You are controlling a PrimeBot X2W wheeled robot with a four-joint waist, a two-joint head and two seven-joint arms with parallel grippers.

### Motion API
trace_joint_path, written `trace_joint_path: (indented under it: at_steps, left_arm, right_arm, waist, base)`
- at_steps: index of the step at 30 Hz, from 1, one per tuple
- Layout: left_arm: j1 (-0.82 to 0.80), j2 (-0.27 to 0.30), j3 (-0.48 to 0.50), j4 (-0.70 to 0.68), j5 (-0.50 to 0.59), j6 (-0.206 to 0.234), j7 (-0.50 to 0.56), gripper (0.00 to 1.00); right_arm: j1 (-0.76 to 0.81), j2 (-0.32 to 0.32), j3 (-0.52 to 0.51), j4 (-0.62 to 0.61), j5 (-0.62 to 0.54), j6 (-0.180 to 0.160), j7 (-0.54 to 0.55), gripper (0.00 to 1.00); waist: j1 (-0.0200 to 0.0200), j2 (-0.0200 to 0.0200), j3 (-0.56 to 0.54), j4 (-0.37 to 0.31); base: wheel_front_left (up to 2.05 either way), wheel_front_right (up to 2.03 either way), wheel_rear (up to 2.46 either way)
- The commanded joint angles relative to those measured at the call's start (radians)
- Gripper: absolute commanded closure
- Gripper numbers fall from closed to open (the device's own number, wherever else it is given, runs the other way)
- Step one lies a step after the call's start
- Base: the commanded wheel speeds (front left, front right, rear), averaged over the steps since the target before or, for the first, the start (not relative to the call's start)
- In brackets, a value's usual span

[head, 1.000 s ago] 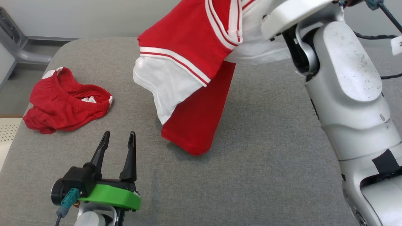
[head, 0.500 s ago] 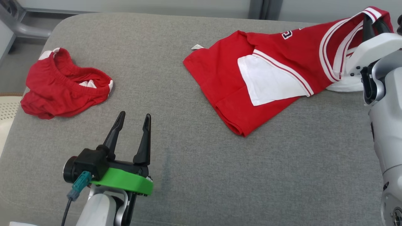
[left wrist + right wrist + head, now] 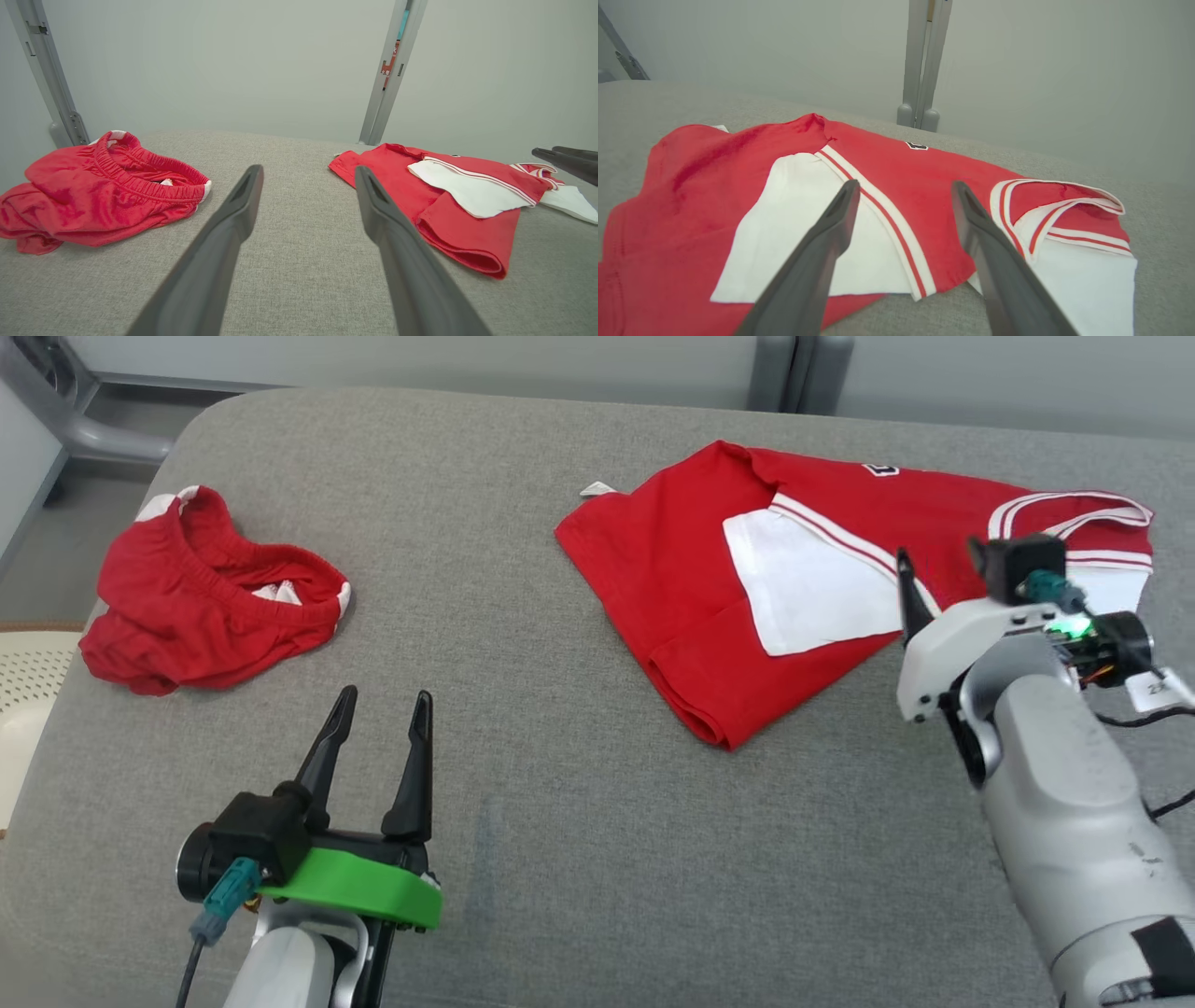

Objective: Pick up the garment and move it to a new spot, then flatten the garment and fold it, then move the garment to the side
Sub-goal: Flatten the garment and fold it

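Left hand (image 3: 385,693) spread, empty. Right hand (image 3: 906,184) spread, aimed at jersey (image 3: 691,186); chest mark (image 3: 917,146) possibly digit, unreadable.

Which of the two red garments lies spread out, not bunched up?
The red-and-white jersey near the right gripper; the red shorts at the left are crumpled.

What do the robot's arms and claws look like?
Each has two long, dark, pointed fingers. The left gripper sits on a bright green bracket with a black block, a teal plug and a black cable. The right gripper ends a pale grey arm with a black tape patch and a white tag.
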Motion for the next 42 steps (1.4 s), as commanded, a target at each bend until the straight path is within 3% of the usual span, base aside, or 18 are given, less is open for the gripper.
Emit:
trace_joint_path:
  at_steps: [1,8,15,25,33,34,35,37,42]
  left_arm:
    - [0.017,0.002,0.006,0.004,0.000,-0.002,0.001,0.00]
    - [0.038,0.003,0.012,-0.001,0.004,-0.002,0.001,0.00]
    - [0.012,0.004,-0.010,-0.009,0.003,-0.002,0.001,0.00]
    - [-0.027,-0.003,-0.034,-0.009,-0.008,-0.002,0.001,0.00]
    - [-0.042,-0.010,-0.040,-0.012,-0.011,-0.002,0.001,0.00]
    - [-0.044,-0.011,-0.041,-0.013,-0.011,-0.002,0.001,0.00]
    - [-0.045,-0.012,-0.042,-0.014,-0.011,-0.002,0.001,0.00]
    - [-0.047,-0.013,-0.042,-0.014,-0.012,-0.002,0.001,0.00]
    - [-0.050,-0.015,-0.034,-0.015,-0.009,-0.002,0.001,0.00]
  right_arm:
    - [0.038,0.010,0.036,-0.020,0.001,0.000,-0.012,0.00]
    - [0.138,0.049,0.222,-0.107,0.032,0.000,0.039,0.00]
    - [0.135,0.049,0.300,-0.106,0.052,0.000,0.148,0.00]
    - [0.059,0.031,0.293,-0.030,0.030,0.000,0.194,0.00]
    - [0.020,0.017,0.212,0.023,-0.021,0.000,0.179,0.00]
    - [0.013,0.016,0.200,0.034,-0.024,0.000,0.182,0.17]
    - [0.008,0.015,0.190,0.041,-0.029,0.000,0.181,0.41]
    - [-0.004,0.014,0.177,0.063,-0.043,-0.001,0.189,1.00]
    - [-0.018,0.024,0.161,0.091,-0.068,-0.001,0.172,1.00]
  waist:
    - [0.0000,0.0000,-0.034,-0.028]
    - [0.0000,0.0000,-0.053,-0.041]
    - [0.0000,0.0000,-0.021,-0.008]
    - [0.0000,0.0000,0.043,0.054]
    - [0.0000,0.0000,0.069,0.086]
    - [0.0000,0.0000,0.073,0.090]
    - [0.0000,0.0000,0.075,0.092]
    - [0.0000,0.0000,0.082,0.097]
    - [0.0000,0.0000,0.087,0.097]
  base:
    - [0.00,0.00,0.00]
    - [0.00,0.00,0.00]
    - [0.00,0.00,0.00]
    - [0.00,0.00,0.00]
    - [0.00,0.00,0.00]
    - [0.00,0.00,0.00]
    - [0.00,0.00,0.00]
    - [0.00,0.00,0.00]
    - [0.00,0.00,0.00]
